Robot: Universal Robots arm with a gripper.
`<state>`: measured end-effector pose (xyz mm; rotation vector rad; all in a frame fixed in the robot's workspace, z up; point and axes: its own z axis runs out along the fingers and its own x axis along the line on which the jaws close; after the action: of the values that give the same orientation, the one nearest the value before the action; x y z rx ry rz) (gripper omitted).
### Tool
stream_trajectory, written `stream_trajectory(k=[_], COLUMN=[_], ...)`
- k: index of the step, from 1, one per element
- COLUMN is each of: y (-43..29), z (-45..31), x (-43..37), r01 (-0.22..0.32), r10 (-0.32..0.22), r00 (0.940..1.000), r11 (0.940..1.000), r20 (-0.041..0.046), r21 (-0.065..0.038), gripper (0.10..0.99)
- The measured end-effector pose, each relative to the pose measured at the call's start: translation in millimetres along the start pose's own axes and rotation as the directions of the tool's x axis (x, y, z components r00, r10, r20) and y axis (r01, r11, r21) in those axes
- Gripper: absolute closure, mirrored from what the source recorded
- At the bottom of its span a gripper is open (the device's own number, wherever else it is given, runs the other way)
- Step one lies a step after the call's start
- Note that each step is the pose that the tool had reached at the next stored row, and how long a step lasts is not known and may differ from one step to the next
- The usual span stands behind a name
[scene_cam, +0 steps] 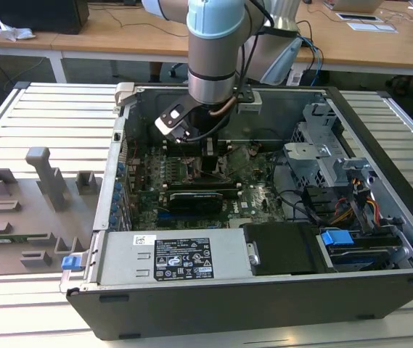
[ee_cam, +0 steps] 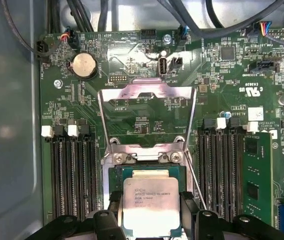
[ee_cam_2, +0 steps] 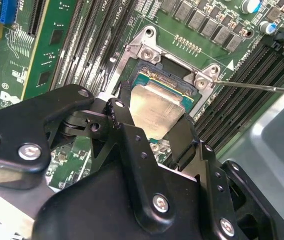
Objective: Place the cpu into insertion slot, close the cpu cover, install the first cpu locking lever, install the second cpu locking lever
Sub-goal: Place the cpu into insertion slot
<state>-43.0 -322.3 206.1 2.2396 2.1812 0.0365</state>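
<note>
Silver-grey arm, pale-blue cap; black fingers, silver screws, possibly copper-coloured cable.

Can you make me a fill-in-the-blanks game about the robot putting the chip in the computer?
1. The gripper is shut on the cpu and holds it at the insertion slot between its two ____.
2. The metal cpu cover is ____, not closed.
3. The motherboard is coloured ____.
Missing words: fingers; open; green.
</note>
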Motion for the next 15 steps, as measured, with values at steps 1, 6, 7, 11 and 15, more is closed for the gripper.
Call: stream_trajectory(k=[1, 6, 7, 11, 15], y=[-0.1, -0.8, -0.9, -1.4, -1.3], z=[0.7, 4.1, 4.5, 6.0, 6.4], x=[0.0, 1.0, 1.3, 1.6, 1.7], r01=[0.001, 0.034, 0.034, 0.034, 0.034], r10=[-0.001, -0.034, -0.034, -0.034, -0.034], r00=[1.0, 0.9994, 0.9994, 0.9994, 0.9994], r11=[1.0, 0.9994, 0.9994, 0.9994, 0.9994], r20=[0.0, -0.0009, -0.0007, -0.0007, -0.0008], r21=[0.0, 0.0, 0.0, 0.0, 0.0], gripper=[0.545, 0.545, 0.545, 0.545, 0.545])
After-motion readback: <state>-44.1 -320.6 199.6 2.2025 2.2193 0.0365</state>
